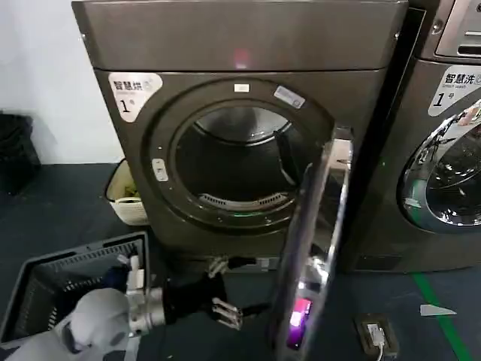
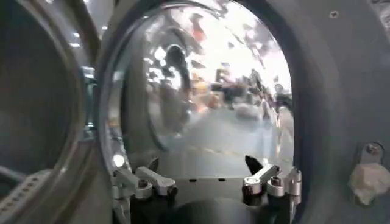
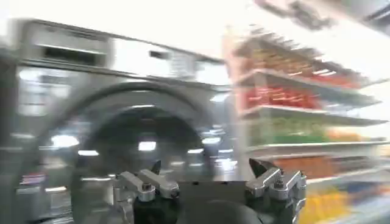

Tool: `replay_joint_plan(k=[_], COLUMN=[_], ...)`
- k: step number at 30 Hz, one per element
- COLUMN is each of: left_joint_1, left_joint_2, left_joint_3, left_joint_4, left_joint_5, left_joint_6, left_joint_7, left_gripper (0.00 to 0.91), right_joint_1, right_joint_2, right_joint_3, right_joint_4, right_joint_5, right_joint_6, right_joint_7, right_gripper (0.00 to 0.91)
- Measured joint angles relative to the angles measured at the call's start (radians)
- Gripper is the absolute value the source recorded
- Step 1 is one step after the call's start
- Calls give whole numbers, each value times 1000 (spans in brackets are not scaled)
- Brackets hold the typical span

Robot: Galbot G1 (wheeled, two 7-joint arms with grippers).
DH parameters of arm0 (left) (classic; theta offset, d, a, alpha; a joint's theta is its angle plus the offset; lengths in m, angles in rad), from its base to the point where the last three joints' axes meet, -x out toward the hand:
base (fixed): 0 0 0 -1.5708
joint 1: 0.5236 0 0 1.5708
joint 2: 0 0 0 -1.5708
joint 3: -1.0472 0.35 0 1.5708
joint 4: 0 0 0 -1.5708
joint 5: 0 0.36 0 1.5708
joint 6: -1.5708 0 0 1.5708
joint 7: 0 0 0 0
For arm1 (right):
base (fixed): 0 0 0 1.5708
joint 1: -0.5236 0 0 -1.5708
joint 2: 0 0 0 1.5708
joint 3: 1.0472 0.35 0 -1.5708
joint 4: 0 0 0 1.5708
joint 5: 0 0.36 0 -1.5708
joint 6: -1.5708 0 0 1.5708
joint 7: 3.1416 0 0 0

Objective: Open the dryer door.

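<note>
While the dryer door point(image 1: 316, 248) stands swung out edge-on from the dryer point(image 1: 248, 135), the left gripper point(image 1: 225, 310), fingers apart and empty, sits low just left of its inner face.

A laundry room or laundrette: the big dark bronze-grey front-loading dryer point(image 1: 248, 135) stands beside a lighter grey machine point(image 1: 443, 150), each with a numbered white sticker point(image 1: 134, 92). A grey plastic laundry basket point(image 1: 68, 289) sits on the dark floor point(image 1: 60, 210).
</note>
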Motion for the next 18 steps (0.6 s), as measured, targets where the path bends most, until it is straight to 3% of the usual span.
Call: replay_joint_plan(k=[6,18], left_joint_1=[-113,-370], left_joint_2=[-2,-83], left_joint_3=[138,423], left_joint_4=[29,119], left_joint_5=[-18,-23], left_joint_6=[-45,-56], left_joint_7=[1,-33], left_gripper=[907,907], right_joint_1=[-18,-59], right_joint_2=[-38,-79], right_joint_3=[98,196], right_joint_4=[-55,-102], right_joint_5=[-16,-15], right_joint_6=[-9,-22], right_joint_7=[6,-1], right_gripper=[907,907])
